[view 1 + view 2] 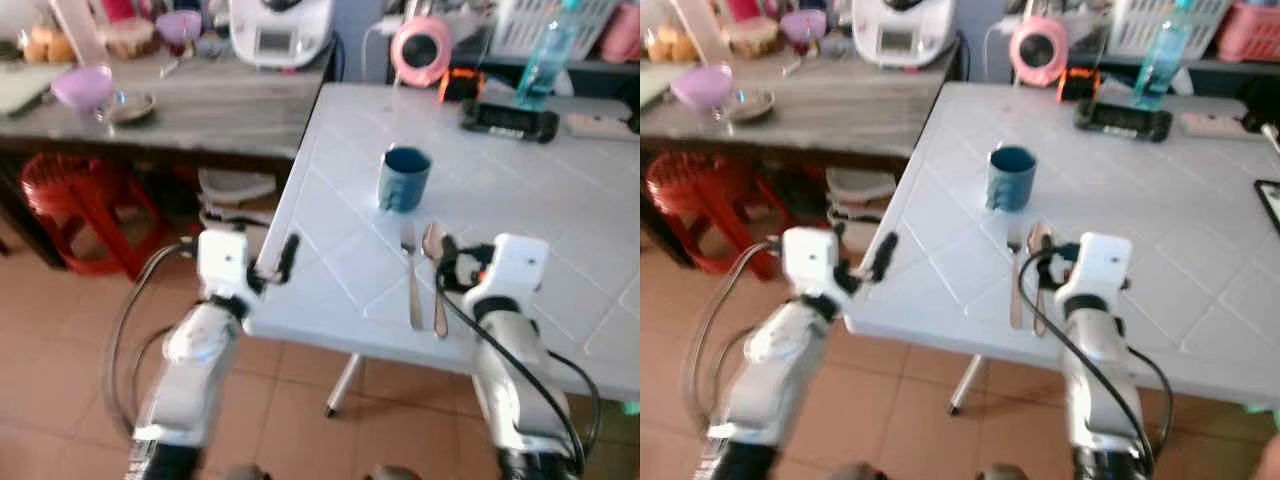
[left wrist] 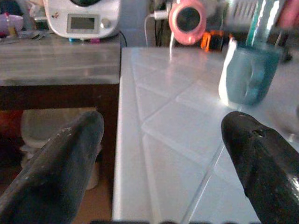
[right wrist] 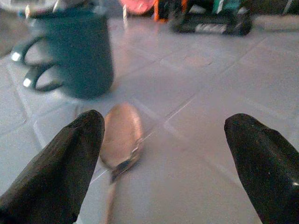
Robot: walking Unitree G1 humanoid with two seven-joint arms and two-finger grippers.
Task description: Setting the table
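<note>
A blue mug (image 1: pixel 404 178) stands on the white tiled table (image 1: pixel 560 210). Just in front of it a fork (image 1: pixel 411 275) and a spoon (image 1: pixel 437 278) lie side by side, handles toward me. My right gripper (image 3: pixel 163 126) is open, low over the table, with the spoon's bowl (image 3: pixel 122 135) beside its one finger (image 3: pixel 60 163) and nothing between the fingers. My left gripper (image 2: pixel 163 126) is open too, hovering at the table's left edge (image 1: pixel 285 258), empty, and pointing along that edge, with the mug (image 2: pixel 247 74) off to the right.
A wooden counter (image 1: pixel 200 110) on the left carries a purple bowl (image 1: pixel 82 86) and a white appliance (image 1: pixel 280 30). Below it are a red stool (image 1: pixel 75 205) and stacked dishes (image 1: pixel 238 195). A pink fan (image 1: pixel 421 48), black device (image 1: pixel 507 118) and blue bottle (image 1: pixel 545 55) stand at the table's far side.
</note>
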